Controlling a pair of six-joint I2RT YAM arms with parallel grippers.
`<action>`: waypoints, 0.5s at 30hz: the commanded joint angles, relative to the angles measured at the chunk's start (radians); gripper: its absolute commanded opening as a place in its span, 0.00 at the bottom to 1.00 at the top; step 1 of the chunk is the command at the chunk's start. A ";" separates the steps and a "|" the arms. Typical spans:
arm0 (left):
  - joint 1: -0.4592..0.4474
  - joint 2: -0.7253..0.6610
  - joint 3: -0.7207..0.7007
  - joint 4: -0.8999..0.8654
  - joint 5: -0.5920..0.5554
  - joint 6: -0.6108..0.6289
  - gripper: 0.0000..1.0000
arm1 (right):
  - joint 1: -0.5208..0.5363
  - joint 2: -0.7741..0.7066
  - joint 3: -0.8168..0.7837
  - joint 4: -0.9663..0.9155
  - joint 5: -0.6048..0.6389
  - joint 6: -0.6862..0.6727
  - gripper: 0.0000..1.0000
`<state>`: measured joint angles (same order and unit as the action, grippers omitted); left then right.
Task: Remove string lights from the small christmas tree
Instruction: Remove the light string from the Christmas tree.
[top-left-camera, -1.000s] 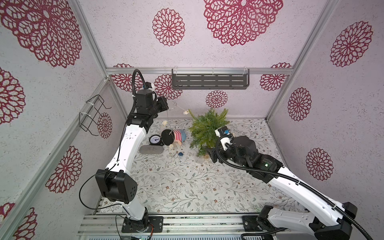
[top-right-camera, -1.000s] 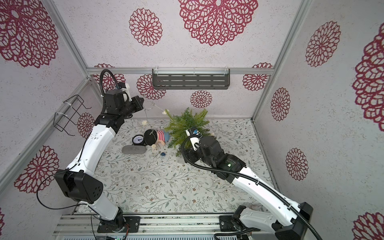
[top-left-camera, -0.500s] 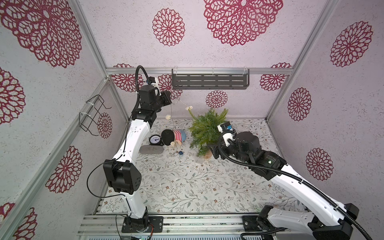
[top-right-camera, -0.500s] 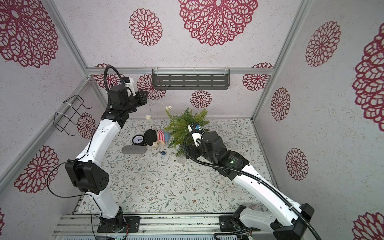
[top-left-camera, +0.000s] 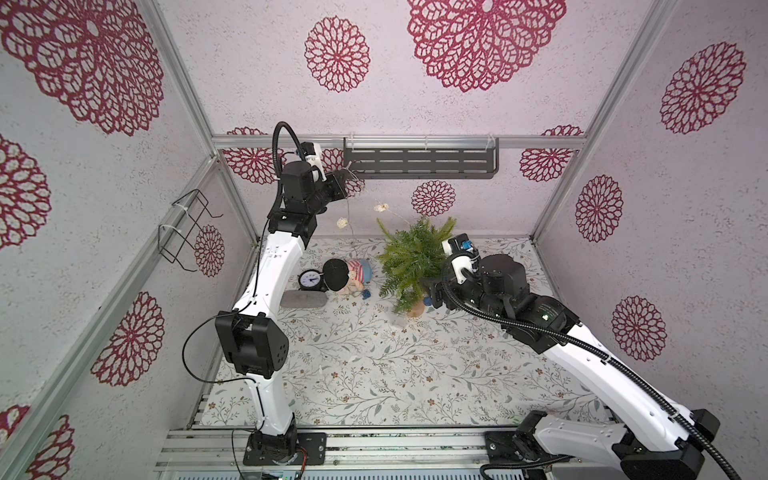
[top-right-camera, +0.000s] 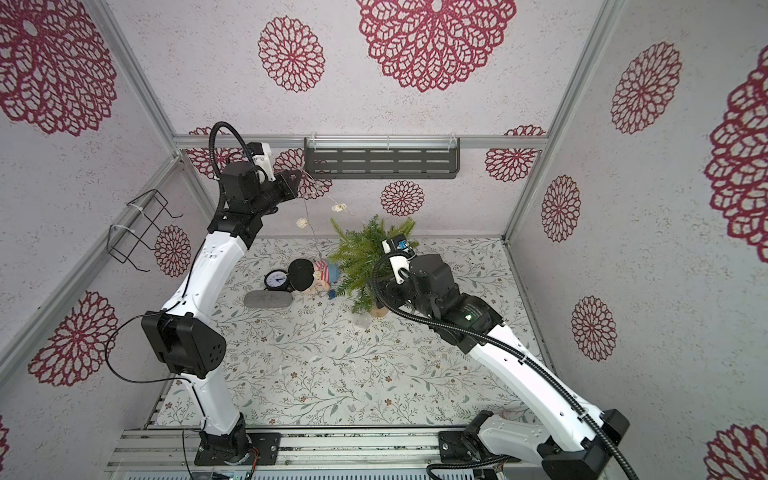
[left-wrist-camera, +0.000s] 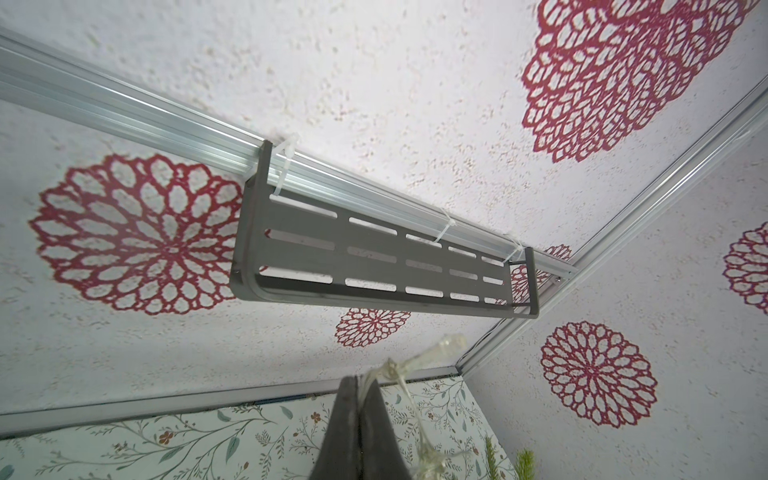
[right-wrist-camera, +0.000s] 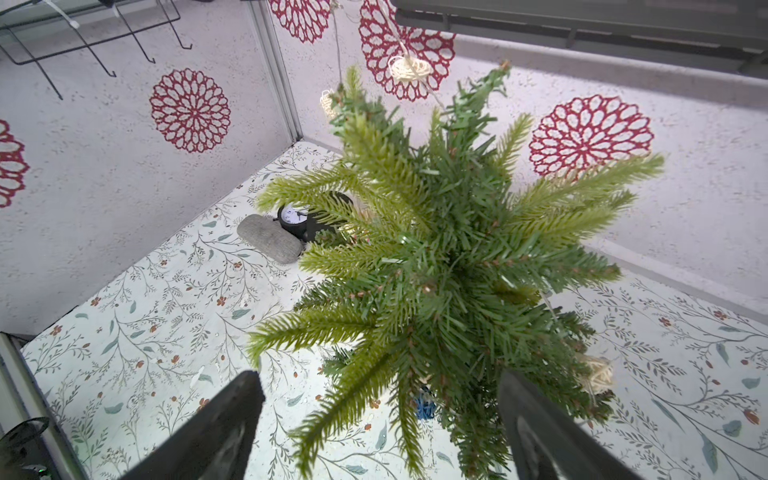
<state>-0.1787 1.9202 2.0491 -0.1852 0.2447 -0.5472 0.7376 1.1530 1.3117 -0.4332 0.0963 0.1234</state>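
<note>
L gripper (left-wrist-camera: 358, 385) clenched on the string lights (left-wrist-camera: 409, 360) wire, raised high by the rear wall, just below the shelf (top-left-camera: 419, 164) edge. Wire slants down to the tree (top-left-camera: 411, 257) top, which stands near the table's (top-left-camera: 374, 374) rear edge. R gripper (right-wrist-camera: 378, 386) spread wide, straddling upper branches. Doll (top-left-camera: 355, 272) and clock (top-left-camera: 309, 279) close on the L-arm side. Bare table in front.

Your work surface is a tabletop (top-left-camera: 374, 374) with a floral print. Toward the back, the small christmas tree (top-left-camera: 411, 259) stands upright on its tan base. Just in front of that base lies a clear plastic box (top-left-camera: 397, 321). On the left arm's side you have a close cluster: doll (top-left-camera: 353, 274), blue ball (top-left-camera: 365, 294), black clock (top-left-camera: 309, 279) and grey oblong case (top-left-camera: 303, 299).
</note>
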 joint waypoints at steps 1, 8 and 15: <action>-0.010 0.031 0.033 0.065 0.017 -0.001 0.00 | -0.022 -0.004 0.051 -0.005 -0.013 -0.010 0.92; -0.034 0.124 0.133 0.068 0.051 -0.003 0.00 | -0.075 0.016 0.093 -0.003 -0.026 -0.017 0.92; -0.050 0.178 0.184 0.120 0.044 -0.043 0.00 | -0.164 0.058 0.141 0.016 -0.055 -0.019 0.92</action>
<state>-0.2218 2.0842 2.1960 -0.1310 0.2794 -0.5755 0.6056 1.2015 1.4090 -0.4469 0.0586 0.1226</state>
